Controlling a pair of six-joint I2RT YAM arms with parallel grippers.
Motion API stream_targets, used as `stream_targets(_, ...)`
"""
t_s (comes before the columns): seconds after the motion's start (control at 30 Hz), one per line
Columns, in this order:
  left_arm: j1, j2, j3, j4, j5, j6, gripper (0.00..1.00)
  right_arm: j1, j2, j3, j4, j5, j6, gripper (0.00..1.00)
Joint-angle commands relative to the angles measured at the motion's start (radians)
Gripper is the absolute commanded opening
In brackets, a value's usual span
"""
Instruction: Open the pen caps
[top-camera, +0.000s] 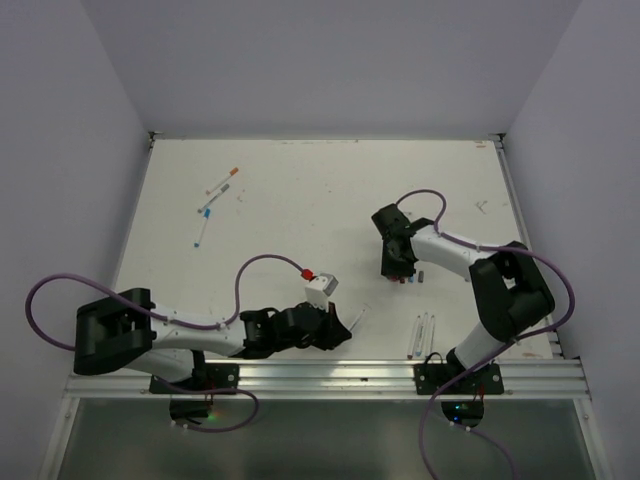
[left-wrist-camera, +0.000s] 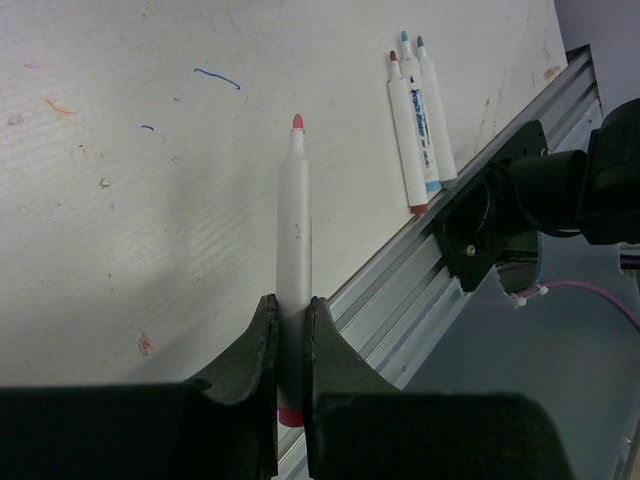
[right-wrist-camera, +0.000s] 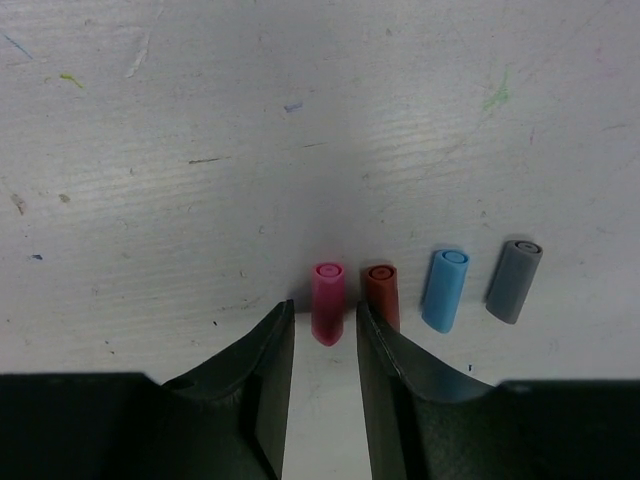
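While the left gripper (left-wrist-camera: 290, 318) is clamped tight on a white pen (left-wrist-camera: 295, 230), the right gripper (right-wrist-camera: 324, 308) stands part open with nothing in its hold. The pink cap (right-wrist-camera: 327, 288) stands on the table (right-wrist-camera: 200, 150) between its two fingertips, with a sliver of bare surface on either side.

The right wrist view alone shows the caps clearly. Four stand upright in a row, open mouths facing up: the pink cap, then a red-brown cap (right-wrist-camera: 381, 290) just beside it, a blue cap (right-wrist-camera: 445, 288) and a grey cap (right-wrist-camera: 514, 280). All are short stubby cylinders. From above they are only specks under that gripper.

The left wrist view alone shows the white pen in detail. Its slim barrel runs straight out from the closed jaws, the pink felt tip is bare, and a pink end plug shows below the fingers. Beyond it, three pens (left-wrist-camera: 415, 130) lie side by side, touching, near the aluminium rail (left-wrist-camera: 400, 290), tips uncapped.

Only the top view shows three more pens (top-camera: 211, 203) at the far left of the table, well apart from both arms. They are too small to tell whether they are capped.
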Motion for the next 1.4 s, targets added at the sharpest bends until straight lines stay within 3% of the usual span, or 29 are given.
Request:
stream_targets(0.0, -0.010, 0.032, 0.063, 0.067, -0.032, -0.002, 0.00, 0.009, -0.015, 0.016, 0.010, 0.015, -0.010, 0.35)
stream_targets(0.13, -0.011, 0.110, 0.121, 0.046, -0.040, -0.016, 0.00, 0.017, -0.147, 0.031, -0.005, 0.020, -0.001, 0.37)
stream_targets(0.37, -0.027, 0.366, 0.301, -0.025, -0.077, -0.107, 0.00, 0.006, -0.386, 0.121, -0.222, 0.146, 0.032, 0.44)
stream_targets(0.63, -0.080, 0.543, 0.479, -0.040, -0.157, -0.108, 0.01, -0.137, -0.527, -0.026, -0.174, -0.046, 0.041, 0.44)
stream_targets(0.83, -0.102, 0.603, 0.514, -0.071, -0.195, -0.136, 0.14, -0.146, -0.582, -0.046, -0.174, -0.045, 0.039, 0.45)
stream_targets(0.93, -0.103, 0.635, 0.520, -0.096, -0.206, -0.157, 0.30, -0.146, -0.582, -0.047, -0.174, -0.048, 0.035, 0.45)
stream_targets(1.03, -0.100, 0.649, 0.517, -0.102, -0.206, -0.174, 0.38, -0.146, -0.581, -0.058, -0.171, -0.051, 0.032, 0.45)
stream_targets(1.27, -0.100, 0.606, 0.445, -0.088, -0.252, -0.186, 0.43, -0.149, -0.576, -0.078, -0.163, -0.055, 0.041, 0.45)
stream_targets(1.37, -0.100, 0.551, 0.413, -0.088, -0.305, -0.167, 0.50, -0.155, -0.572, -0.073, -0.161, -0.057, 0.053, 0.46)
